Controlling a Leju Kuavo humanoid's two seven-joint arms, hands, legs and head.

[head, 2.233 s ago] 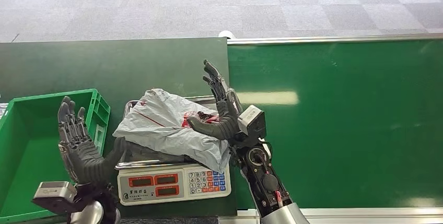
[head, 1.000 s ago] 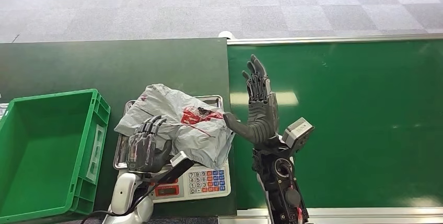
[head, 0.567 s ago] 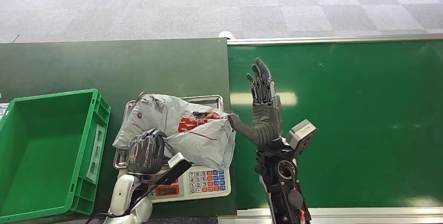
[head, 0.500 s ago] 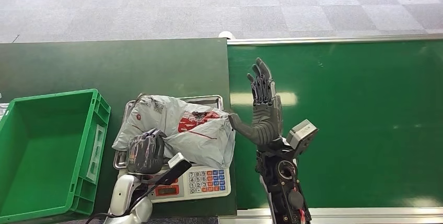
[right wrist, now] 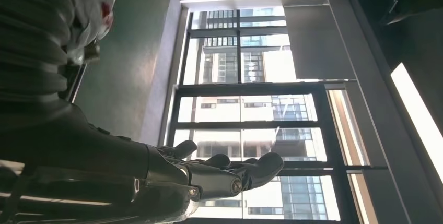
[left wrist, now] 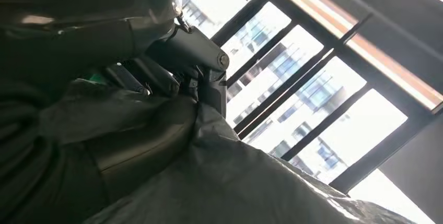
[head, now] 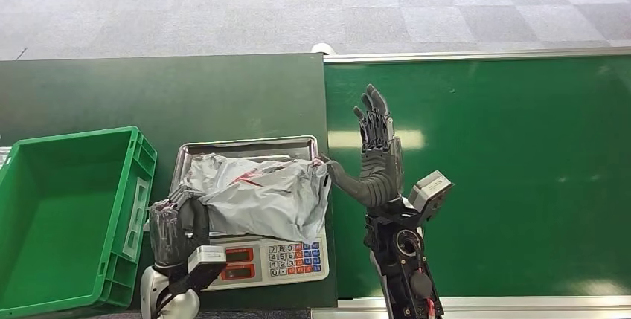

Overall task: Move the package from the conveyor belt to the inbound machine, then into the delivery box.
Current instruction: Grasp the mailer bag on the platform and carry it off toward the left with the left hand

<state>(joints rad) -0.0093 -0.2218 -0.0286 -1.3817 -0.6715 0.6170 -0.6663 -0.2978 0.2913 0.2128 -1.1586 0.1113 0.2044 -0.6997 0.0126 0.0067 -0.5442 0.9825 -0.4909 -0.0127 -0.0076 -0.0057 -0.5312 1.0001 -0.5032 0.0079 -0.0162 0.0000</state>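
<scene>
Grey package [head: 253, 198] lies lengthwise across the scale tray [head: 245, 146]; my left hand [head: 175, 230] grips its left end, bin-side, while my right hand [head: 372, 159] stands open.

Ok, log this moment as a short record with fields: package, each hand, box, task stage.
package: grey plastic bag, lying crumpled on the scale's steel tray
scale: keypad and red displays face the robot
left hand: grips the package's near left edge
right hand: open, fingers straight up, thumb tip touching the package's right edge
delivery box: green crate, nothing in it, left of the scale
conveyor belt: bare green surface
stage: package on the inbound machine, not yet in the box
</scene>
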